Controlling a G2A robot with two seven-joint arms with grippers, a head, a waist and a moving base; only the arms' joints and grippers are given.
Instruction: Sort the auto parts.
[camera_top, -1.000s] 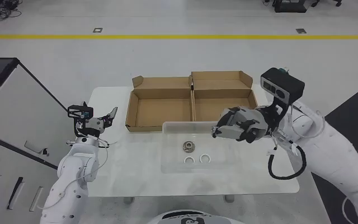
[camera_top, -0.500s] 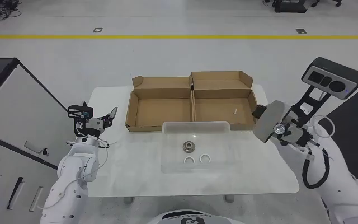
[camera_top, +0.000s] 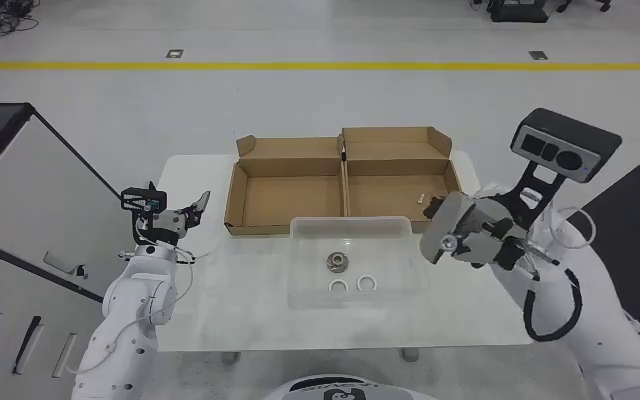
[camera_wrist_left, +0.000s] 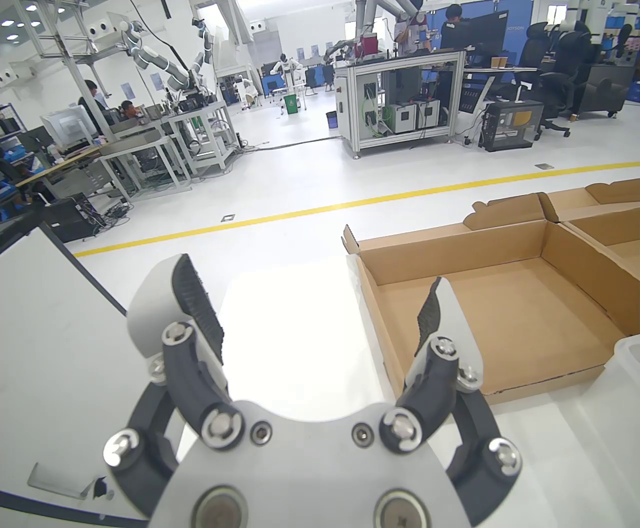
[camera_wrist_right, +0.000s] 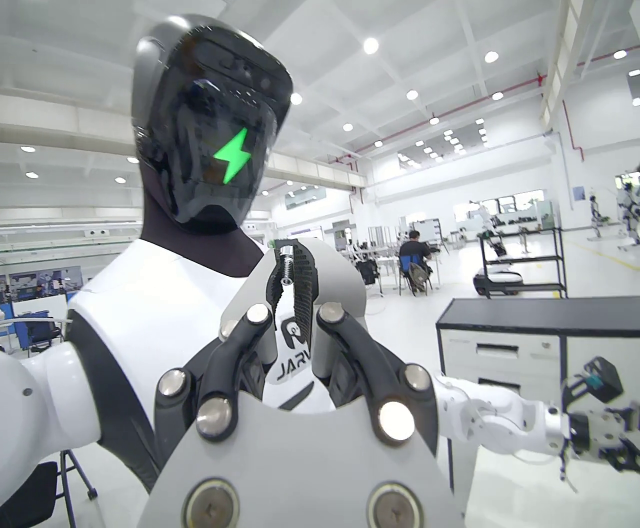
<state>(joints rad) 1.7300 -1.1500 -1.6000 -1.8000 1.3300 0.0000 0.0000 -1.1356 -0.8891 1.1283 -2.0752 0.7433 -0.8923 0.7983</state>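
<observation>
Top view: the left box (camera_top: 285, 200), the right box (camera_top: 385, 195) and the clear tray (camera_top: 350, 222) are sitting on the table (camera_top: 250, 300), with the tray just in front of both boxes.
Left box: it is sitting bare, with nothing in it yet.
Right box: one small pale part (camera_top: 422, 197) is lying inside, near the far right end.
Clear tray: a round metal part (camera_top: 337, 263) and two white rings (camera_top: 338, 287) (camera_top: 366, 284) are waiting in it. The rings are lying side by side, just beside the metal part.
Right gripper (camera_wrist_right: 292, 280): it is pinching a little screw (camera_wrist_right: 285, 260) between its tips and holding it up in the air, turned away from the table.
Left gripper (camera_wrist_left: 320, 300): its fingers are spreading wide and holding nothing. It is hanging by the left side of the table, apart from the tray.
Done so far: it is looking like only one part is sorted.
Left to do: the little screw is probably going into the right box, next to the small part there. After that, three parts in the tray are waiting for a box.
</observation>
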